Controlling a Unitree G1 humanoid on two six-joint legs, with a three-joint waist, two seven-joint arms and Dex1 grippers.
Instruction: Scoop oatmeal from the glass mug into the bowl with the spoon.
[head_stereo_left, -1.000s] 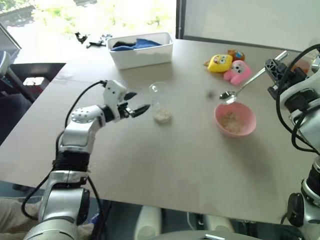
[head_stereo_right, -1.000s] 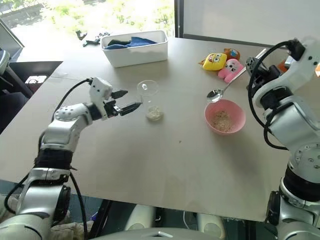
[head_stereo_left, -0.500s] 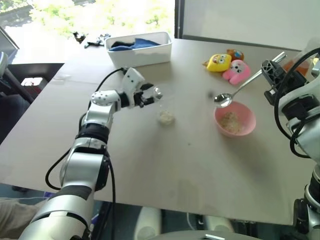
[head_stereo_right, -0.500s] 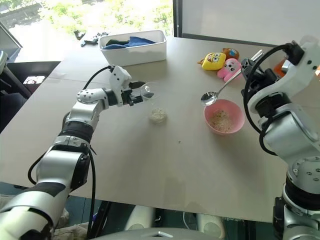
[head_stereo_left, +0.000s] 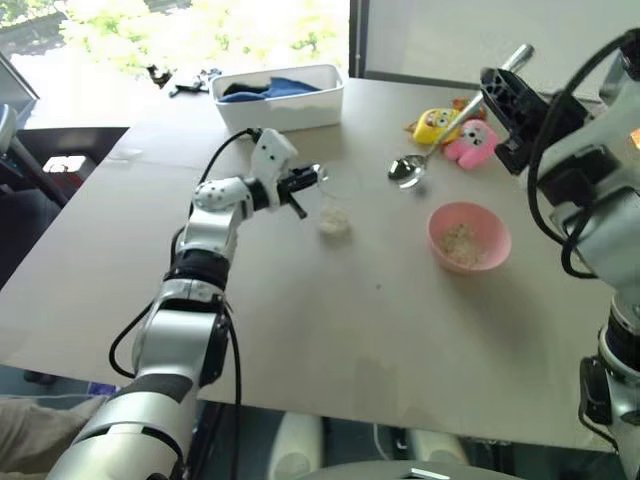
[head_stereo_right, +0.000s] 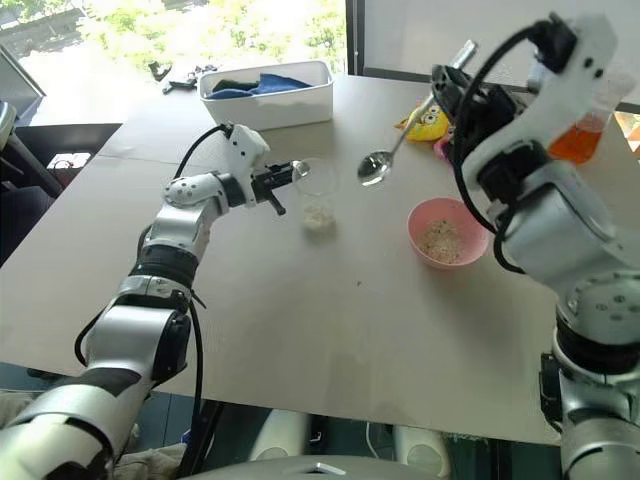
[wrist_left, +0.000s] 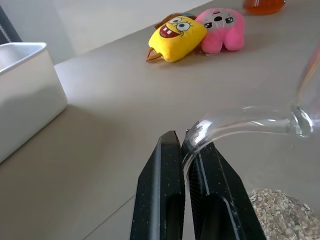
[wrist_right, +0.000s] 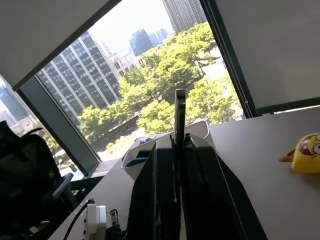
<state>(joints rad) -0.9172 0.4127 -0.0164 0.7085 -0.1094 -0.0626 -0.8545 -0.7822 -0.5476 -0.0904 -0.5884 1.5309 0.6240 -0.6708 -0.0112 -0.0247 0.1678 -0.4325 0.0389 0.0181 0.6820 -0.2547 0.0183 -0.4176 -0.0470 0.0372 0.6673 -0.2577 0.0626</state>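
Moved: left gripper (wrist_left: 186, 150), earlier wide open beside the small clear glass mug (head_stereo_right: 317, 190), now pinches its handle; oatmeal (head_stereo_right: 318, 216) inside. Right gripper (wrist_right: 179, 145), clamping the slim silver spoon (head_stereo_right: 388, 158), has swung from above the pale-pink bowl (head_stereo_right: 447, 231) toward the mug. Scooping imminent.

Clear glossy glass mug (wrist_left: 260, 122), shiny metal spoon (head_stereo_left: 407, 169), matt tabletop (head_stereo_left: 350, 330).

Wide beige table (head_stereo_left: 300, 330), and on it: a white rectangular tub (head_stereo_left: 281, 98) with blue cloth at the far edge, yellow and pink plush toys (head_stereo_left: 455, 133) far right, a small clear glass mug (head_stereo_left: 330, 205) mid-table, a round pale-pink bowl (head_stereo_left: 469, 238) right of it.
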